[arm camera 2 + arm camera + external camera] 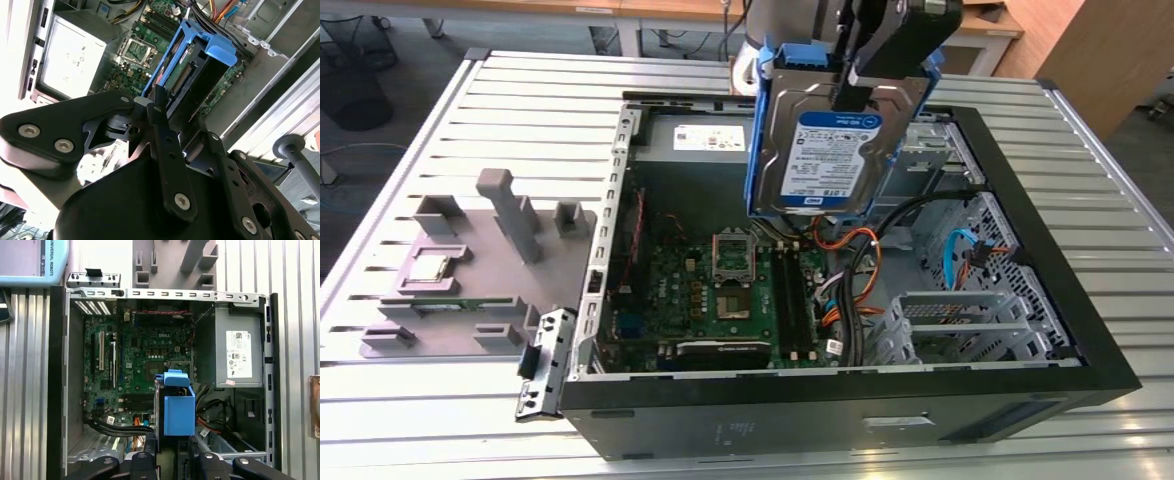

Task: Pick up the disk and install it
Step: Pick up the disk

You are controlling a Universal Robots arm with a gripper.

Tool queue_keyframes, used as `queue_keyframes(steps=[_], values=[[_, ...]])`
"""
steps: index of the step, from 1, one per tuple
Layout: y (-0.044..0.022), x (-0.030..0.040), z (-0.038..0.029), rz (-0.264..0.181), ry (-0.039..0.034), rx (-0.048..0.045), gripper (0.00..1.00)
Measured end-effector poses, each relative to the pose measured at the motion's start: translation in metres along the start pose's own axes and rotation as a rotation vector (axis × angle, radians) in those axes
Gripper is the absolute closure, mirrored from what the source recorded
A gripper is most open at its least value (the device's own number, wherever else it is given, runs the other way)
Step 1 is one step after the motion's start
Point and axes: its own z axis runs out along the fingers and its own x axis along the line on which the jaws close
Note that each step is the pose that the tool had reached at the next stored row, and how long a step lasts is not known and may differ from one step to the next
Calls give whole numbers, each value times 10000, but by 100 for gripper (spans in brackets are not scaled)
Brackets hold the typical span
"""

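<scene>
The disk [825,140] hangs upright in the upper centre of the exterior view, clear above the open computer case [854,415]; my gripper [859,88] is clamped on its upper end, which I judge leaves the lower edge free for entry. Beneath it lie the motherboard [734,290] and a bundle of orange and black cables [851,275]; I judge these cables the main obstruction. The perforated drive cage [961,320] sits at lower right; the power supply [239,352] fills one corner of the case; a grey parts fixture [467,260] rests on the slatted table [440,420] at the exterior view's left.
</scene>
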Motion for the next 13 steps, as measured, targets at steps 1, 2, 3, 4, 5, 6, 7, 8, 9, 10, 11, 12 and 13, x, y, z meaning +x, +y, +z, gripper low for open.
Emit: queue_keyframes(steps=[1, 2, 3, 4, 5, 6, 7, 8, 9, 10, 11, 12, 13], values=[[-5, 8, 0, 0, 0, 0, 65], [-10, 14, 0, 0, 0, 0, 65], [-15, 21, 0, 0, 0, 0, 65], [-21, 27, 0, 0, 0, 0, 65], [-28, 32, 0, 0, 0, 0, 65], [-37, 38, 0, 0, 1, 0, 65], [-46, 43, -1, 1, 0, 0, 65], [-56, 48, -1, 1, 1, 0, 65], [-66, 53, -1, 1, 1, 0, 65], [-78, 57, -1, 0, 1, 0, 65], [-90, 62, -1, 1, 1, 0, 65], [-102, 67, -1, 0, 0, 0, 65], [-116, 71, -2, 0, 0, 0, 65]])
